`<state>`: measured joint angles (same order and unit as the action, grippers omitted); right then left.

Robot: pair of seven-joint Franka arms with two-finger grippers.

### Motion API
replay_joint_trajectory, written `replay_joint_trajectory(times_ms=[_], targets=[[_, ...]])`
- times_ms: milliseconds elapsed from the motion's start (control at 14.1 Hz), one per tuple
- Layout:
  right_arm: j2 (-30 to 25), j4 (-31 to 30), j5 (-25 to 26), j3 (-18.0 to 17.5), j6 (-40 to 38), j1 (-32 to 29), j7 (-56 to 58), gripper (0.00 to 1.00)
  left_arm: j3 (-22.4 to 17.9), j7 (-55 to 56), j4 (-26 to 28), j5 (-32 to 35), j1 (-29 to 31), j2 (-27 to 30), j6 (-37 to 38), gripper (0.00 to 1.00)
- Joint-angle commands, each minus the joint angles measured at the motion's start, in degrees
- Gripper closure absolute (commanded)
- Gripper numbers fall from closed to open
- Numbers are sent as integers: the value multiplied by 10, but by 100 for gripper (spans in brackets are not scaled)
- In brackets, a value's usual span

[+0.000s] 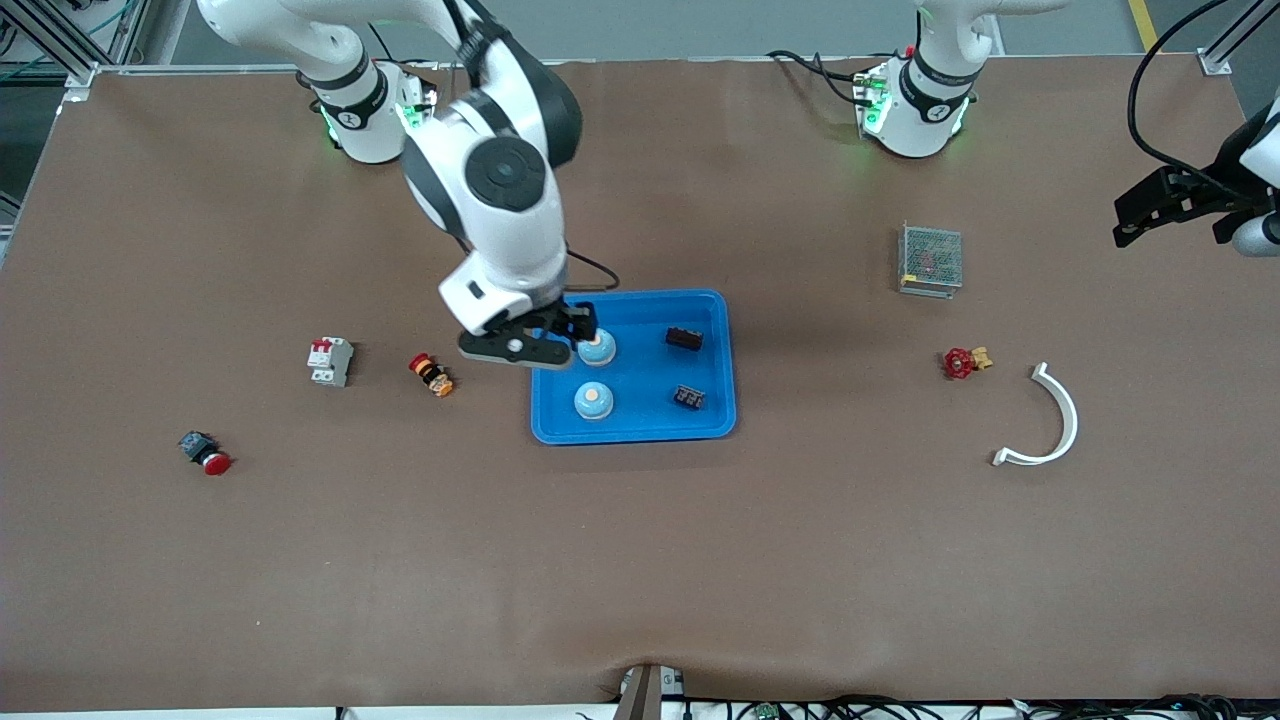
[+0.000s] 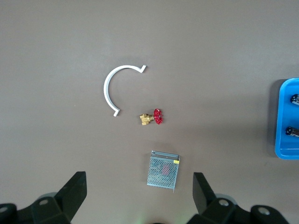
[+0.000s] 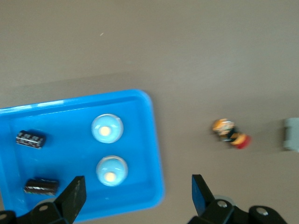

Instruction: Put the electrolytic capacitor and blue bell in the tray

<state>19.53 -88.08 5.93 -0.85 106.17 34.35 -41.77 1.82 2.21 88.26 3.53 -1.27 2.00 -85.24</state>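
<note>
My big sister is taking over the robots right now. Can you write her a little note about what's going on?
Right gripper: open, empty, over the tray's edge toward the right arm's end.
Left gripper: open, empty, waiting up over the table's left arm end.
In the tray: two blue bells and two dark capacitors.
Done: everything named looks placed.
Left: probably just pull the right arm back.

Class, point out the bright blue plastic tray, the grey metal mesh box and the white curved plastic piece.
bright blue plastic tray [image 1: 715, 425], front view, rim corner.
grey metal mesh box [image 1: 931, 258], front view, top mesh.
white curved plastic piece [image 1: 1070, 415], front view, mid-arc.
</note>
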Motion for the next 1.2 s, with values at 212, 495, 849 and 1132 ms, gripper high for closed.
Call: replay_joint_trajectory(times_ms=[212, 495, 849, 1132], targets=[[-158, -24, 3, -6, -139, -156, 230, 0, 4, -4, 1, -11, 3, 6, 0, 0], [-186, -24, 2, -6, -156, -269, 362, 0, 12, -2, 2, -12, 4, 6, 0, 0], [-182, -18, -6, -6, -146, -353, 419, 0, 28, 25, 4, -26, 5, 8, -1, 0], [-181, -16, -60, -5, -140, -412, 523, 0, 31, 25, 2, -33, 6, 8, -3, 0]])
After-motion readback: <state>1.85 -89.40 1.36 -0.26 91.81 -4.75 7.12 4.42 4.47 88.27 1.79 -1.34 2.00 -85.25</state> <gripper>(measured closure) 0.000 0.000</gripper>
